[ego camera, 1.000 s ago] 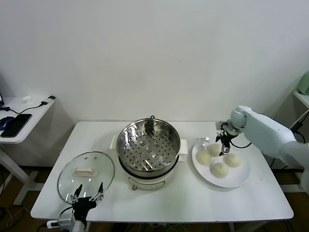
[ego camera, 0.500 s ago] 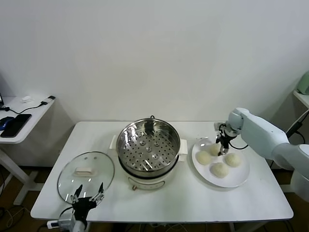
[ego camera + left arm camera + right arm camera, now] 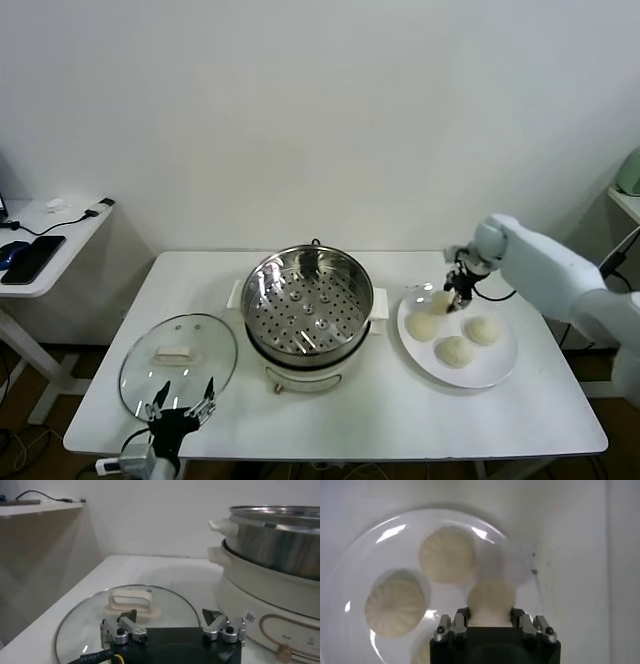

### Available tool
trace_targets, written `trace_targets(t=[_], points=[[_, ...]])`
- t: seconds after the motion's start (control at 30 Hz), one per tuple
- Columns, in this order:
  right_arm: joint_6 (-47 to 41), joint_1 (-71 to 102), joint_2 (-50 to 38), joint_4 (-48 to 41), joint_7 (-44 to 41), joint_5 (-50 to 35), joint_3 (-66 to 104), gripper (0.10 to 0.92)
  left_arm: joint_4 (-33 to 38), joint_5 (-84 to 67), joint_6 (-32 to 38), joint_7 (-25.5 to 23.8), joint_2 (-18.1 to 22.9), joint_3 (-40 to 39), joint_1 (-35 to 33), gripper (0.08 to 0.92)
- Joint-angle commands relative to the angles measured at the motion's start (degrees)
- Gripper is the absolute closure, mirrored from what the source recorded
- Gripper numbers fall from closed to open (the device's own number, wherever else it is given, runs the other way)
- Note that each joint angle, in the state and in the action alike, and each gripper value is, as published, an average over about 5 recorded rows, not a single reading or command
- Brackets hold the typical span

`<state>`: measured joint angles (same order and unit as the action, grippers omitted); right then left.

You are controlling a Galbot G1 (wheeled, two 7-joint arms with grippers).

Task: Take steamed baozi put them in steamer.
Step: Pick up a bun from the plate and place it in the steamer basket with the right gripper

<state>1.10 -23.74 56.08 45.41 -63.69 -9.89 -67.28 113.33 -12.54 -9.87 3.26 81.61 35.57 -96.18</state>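
Note:
The steamer, a shiny steel pot with a perforated tray on a cream-white base, stands open and empty at the table's middle. My right gripper is shut on one cream-white baozi and holds it just above the far left part of the white plate. Three more baozi lie on that plate. In the right wrist view the held baozi sits between the fingers of the gripper, with other buns on the plate below. My left gripper is parked, open and empty, at the table's front left.
A round glass lid with a white handle lies flat left of the steamer, just behind the left gripper; it also shows in the left wrist view, with the steamer beside it. A side table stands at far left.
My right gripper has closed on the far left baozi and lifted it slightly up from the plate. The left arm has not moved.

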Motion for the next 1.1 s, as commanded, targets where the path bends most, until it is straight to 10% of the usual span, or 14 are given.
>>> trace_targets(t=[0.03,0.43,0.8,1.1], points=[[5.3,-18.8,-1.1,10.9,-0.4,-8.6,-12.7,0.465,1.1,0.2,-0.1,0.0,0.0,-0.3,-0.2,0.177],[23.9,-24.7,12.3,35.4,2.8,-7.5,-18.5,0.465,0.8,0.6,0.1,0.1,-0.2,-1.2,0.5,0.177],[44.7,-5.5,25.2,5.8,2.6,22.2,-6.1,0.465,1.1,0.3,0.2,0.2,0.0,-1.3,0.7,0.177],[48.9,0.5,32.5,-9.4,4.0,27.3,0.4,0.465,1.2,0.0,0.1,0.2,0.0,-1.3,0.8,0.177]])
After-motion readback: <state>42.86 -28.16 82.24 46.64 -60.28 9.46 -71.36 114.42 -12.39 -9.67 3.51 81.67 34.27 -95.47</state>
